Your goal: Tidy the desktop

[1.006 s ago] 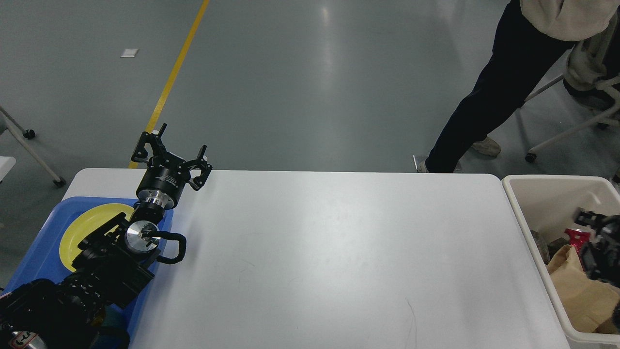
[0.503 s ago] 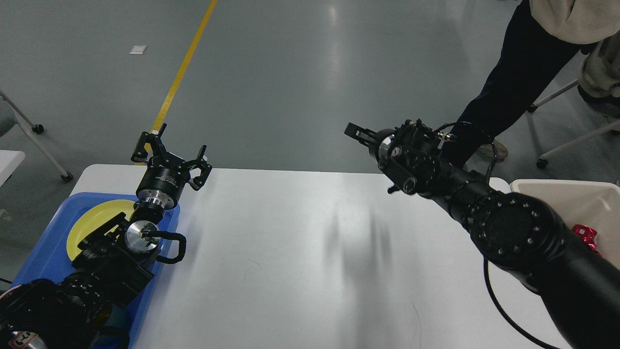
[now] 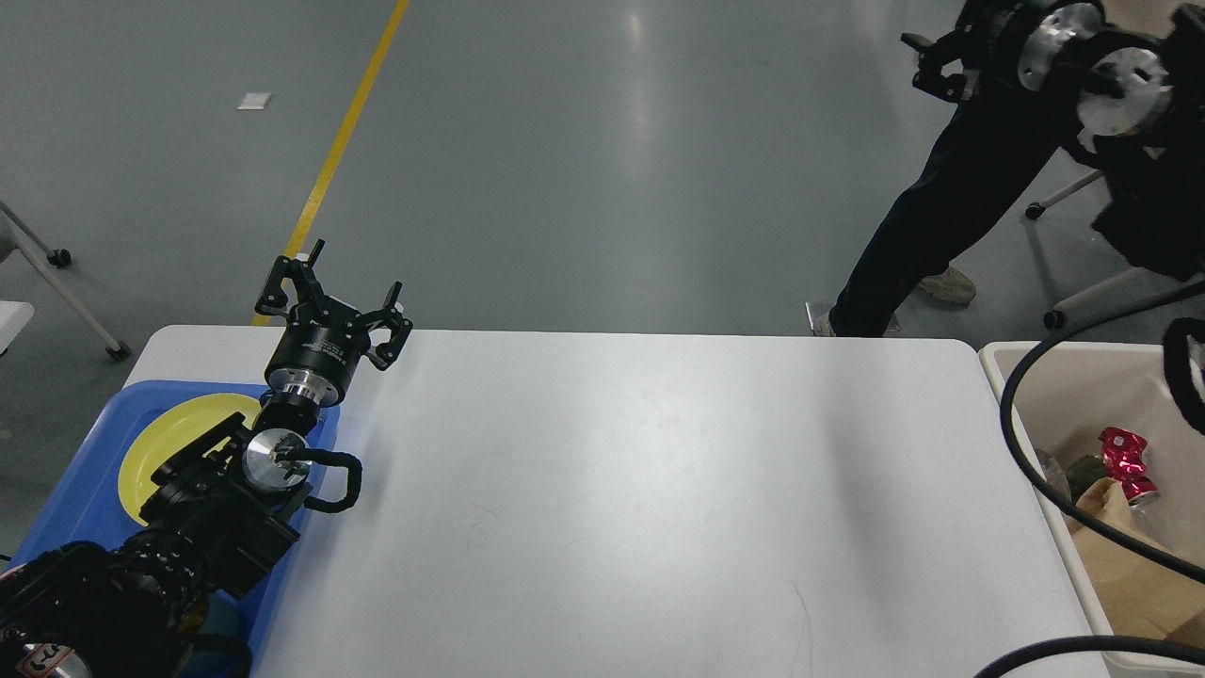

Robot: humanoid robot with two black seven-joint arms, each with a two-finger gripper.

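The white desktop [image 3: 640, 490] fills the lower middle of the head view, and nothing lies on its bare surface. My left gripper [image 3: 341, 281] is open and empty, raised over the desktop's far left corner, just past the blue tray [image 3: 66, 508]. My right arm is lifted high at the top right, away from the desktop. Its gripper [image 3: 927, 61] is cut off by the top edge of the view, so I cannot see both its fingers.
A yellow plate [image 3: 169, 438] lies in the blue tray at the left. A cream bin [image 3: 1059, 377] at the right holds a crushed red can [image 3: 1125, 461] and a brown paper bag [image 3: 1130, 574]. A person [image 3: 932, 217] stands behind the far right corner. A black cable [image 3: 1021, 452] hangs over the bin.
My right arm came up out of the bin, passed over the desktop's far edge, and now sits high at the top right. The left arm has not moved.
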